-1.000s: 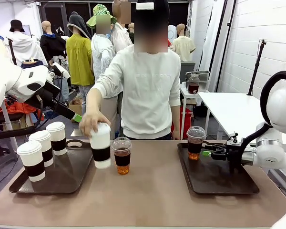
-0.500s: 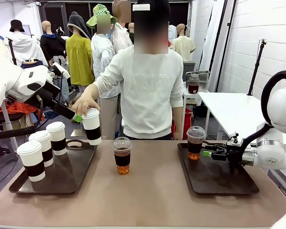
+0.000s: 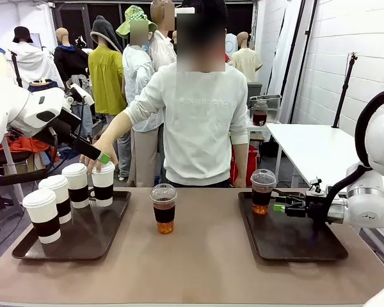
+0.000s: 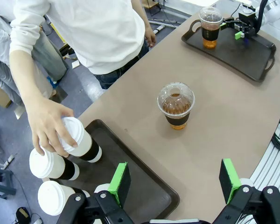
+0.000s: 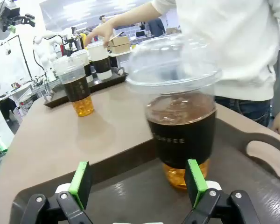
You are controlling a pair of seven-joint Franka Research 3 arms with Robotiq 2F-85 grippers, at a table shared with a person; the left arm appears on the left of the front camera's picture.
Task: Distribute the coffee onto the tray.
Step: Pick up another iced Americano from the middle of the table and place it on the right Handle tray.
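Four white lidded coffee cups stand on the left tray (image 3: 83, 240). The person's hand (image 3: 97, 165) rests on the far one (image 3: 103, 183), also seen from above in the left wrist view (image 4: 81, 144). One iced coffee (image 3: 164, 208) stands on the bare table between the trays (image 4: 176, 105). Another iced coffee (image 3: 263, 190) sits on the right tray (image 3: 301, 240). My right gripper (image 3: 280, 206) is open just short of that cup (image 5: 182, 135), its pads apart and empty (image 5: 137, 183). My left gripper (image 3: 102, 157) hangs open high above the left tray (image 4: 174, 179).
The person stands at the far edge, one arm stretched over the left tray and close to my left arm. A white side table (image 3: 307, 144) stands behind the right tray. The table's brown middle has free room around the lone iced cup.
The person's hand carried a white cup from beside the middle iced coffee leftward and set it down on the left tray. My left gripper stayed where it was; my right one shifted slightly.
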